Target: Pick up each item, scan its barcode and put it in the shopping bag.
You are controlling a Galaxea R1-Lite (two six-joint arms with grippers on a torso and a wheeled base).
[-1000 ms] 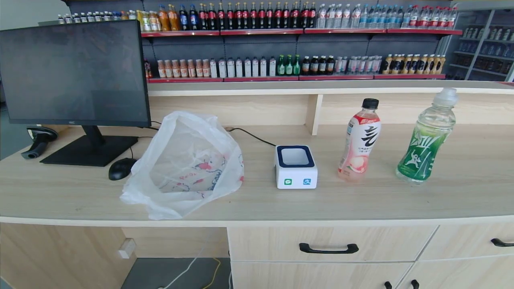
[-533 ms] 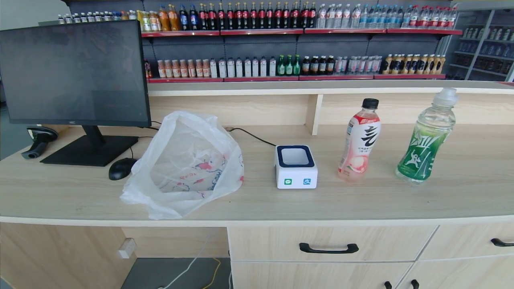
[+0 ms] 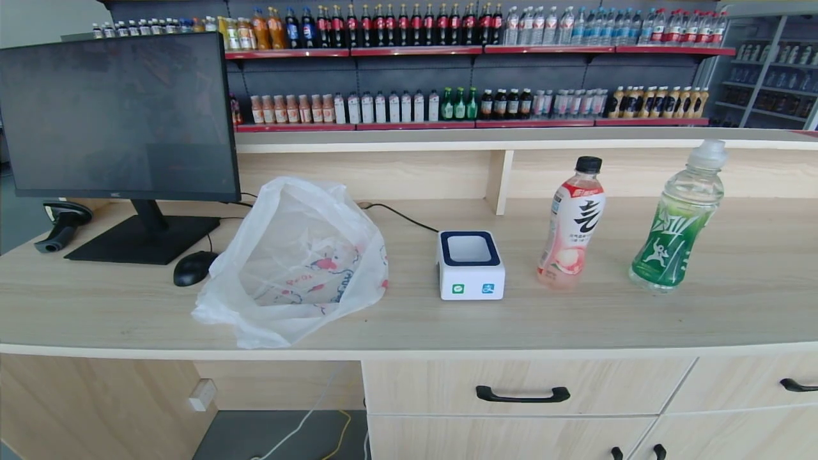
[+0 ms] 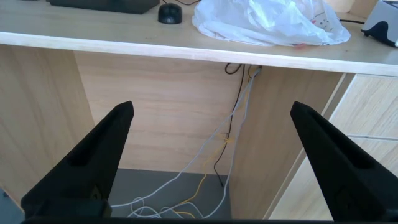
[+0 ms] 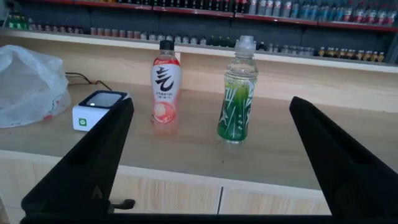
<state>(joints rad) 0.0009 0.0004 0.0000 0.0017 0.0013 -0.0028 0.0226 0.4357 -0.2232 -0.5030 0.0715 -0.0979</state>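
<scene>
Counter [image 3: 575, 313] bearing, from left to right, a shopping bag [image 3: 294, 262], a scanner [image 3: 471, 265], and an upright pink bottle [image 3: 572, 223] and green bottle [image 3: 677, 220]. Left gripper [image 4: 211, 109], spread and empty, sits low before the counter front. Right gripper [image 5: 211, 101], spread and empty, faces the bottles.

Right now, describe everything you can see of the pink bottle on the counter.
The pink bottle stands upright on the wooden counter, cap on, touched by nothing else. It looks like plastic, with a black screw cap and a white and pink wrap label showing a pink fruit and bold dark lettering. It stands between the white scanner box and the green bottle, apart from both.
</scene>
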